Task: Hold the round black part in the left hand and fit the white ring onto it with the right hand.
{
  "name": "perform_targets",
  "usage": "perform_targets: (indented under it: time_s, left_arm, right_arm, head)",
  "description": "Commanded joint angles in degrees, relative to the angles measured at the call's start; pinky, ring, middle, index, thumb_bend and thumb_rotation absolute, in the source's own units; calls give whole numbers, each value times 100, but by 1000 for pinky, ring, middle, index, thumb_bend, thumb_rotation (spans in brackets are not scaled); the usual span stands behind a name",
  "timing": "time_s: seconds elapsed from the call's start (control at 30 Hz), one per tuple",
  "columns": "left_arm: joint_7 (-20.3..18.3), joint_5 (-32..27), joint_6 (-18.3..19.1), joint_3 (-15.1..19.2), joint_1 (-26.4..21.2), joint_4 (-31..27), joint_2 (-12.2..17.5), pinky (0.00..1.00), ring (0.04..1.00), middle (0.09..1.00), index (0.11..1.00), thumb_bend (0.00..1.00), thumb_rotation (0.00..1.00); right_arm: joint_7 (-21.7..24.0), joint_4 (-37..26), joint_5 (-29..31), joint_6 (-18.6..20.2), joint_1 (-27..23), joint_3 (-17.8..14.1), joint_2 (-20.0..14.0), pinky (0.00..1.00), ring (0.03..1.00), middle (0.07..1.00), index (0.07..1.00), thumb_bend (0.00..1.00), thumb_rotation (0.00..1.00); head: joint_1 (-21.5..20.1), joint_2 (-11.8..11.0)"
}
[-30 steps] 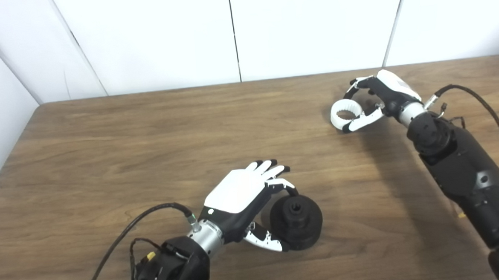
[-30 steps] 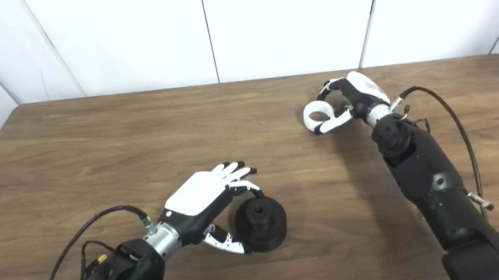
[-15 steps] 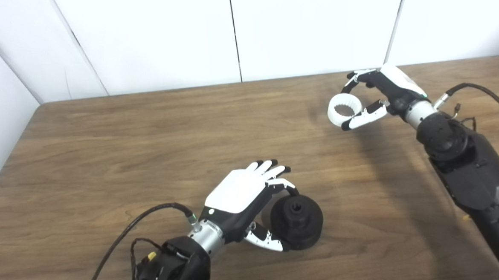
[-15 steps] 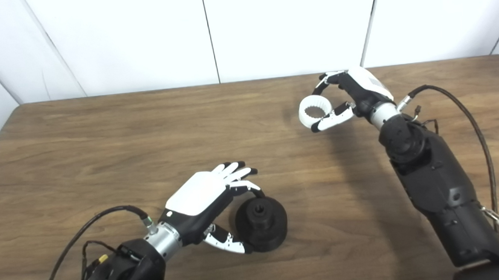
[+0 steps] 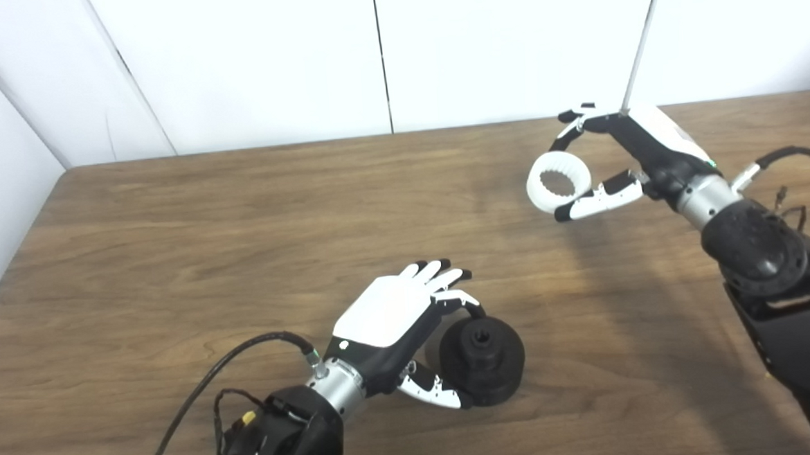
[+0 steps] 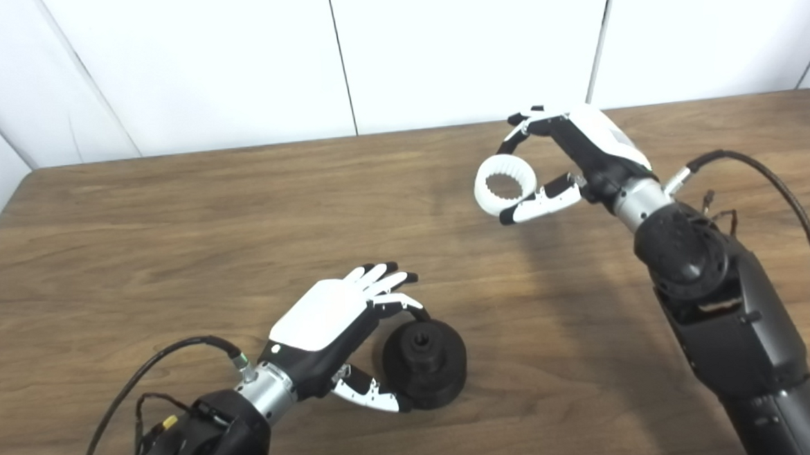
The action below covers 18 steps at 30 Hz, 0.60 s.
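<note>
In the left eye view, the wooden table point(image 5: 169, 219) is running back to a white panelled wall point(image 5: 264, 54), with its left edge meeting a side wall; broad bare wood is lying open between the two arms and across the whole left half. The left hand point(image 5: 400, 325) is resting low near the front edge, its fingers and thumb curling around the round black part point(image 5: 483, 361), which is sitting on the table with its central socket facing upward. The right hand point(image 5: 623, 160) is hovering near the far right edge, pinching the white ring point(image 5: 558, 181) between fingers above and thumb below.

In the right eye view, the white ring point(image 6: 505, 185) is held roughly flat clear of the table, its toothed opening facing up toward the camera and its axis nearer upright than level. The right hand point(image 6: 582, 163) is clamping it, well apart from the black part point(image 6: 425, 365). The left hand point(image 6: 337, 328) is cupping that part from the left, thumb touching its lower rim.
</note>
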Motion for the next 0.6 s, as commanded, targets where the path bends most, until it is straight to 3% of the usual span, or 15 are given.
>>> perform_targets:
  time_s: [0.0, 0.27, 0.57]
  left_arm:
    - [-32, 98, 23, 1, -70, 26, 1, 1000, 1000, 957, 712, 895, 222]
    - [-8, 167, 25, -19, -93, 61, -45, 1000, 1000, 950, 710, 900, 226]
    - [-29, 214, 43, -27, -105, 56, -105, 1000, 1000, 949, 707, 903, 231]
  right_arm:
    - [21, -449, 87, 31, -135, -151, -104, 920, 960, 870, 490, 523, 158]
    - [397, -1691, 281, 357, 284, -222, -143, 905, 955, 862, 490, 524, 157]
    - [791, -2583, 346, 722, 506, -185, -140, 879, 949, 851, 490, 523, 158]
  head:
    - [-1, 7]
    - [3, 37]
    - [31, 61]
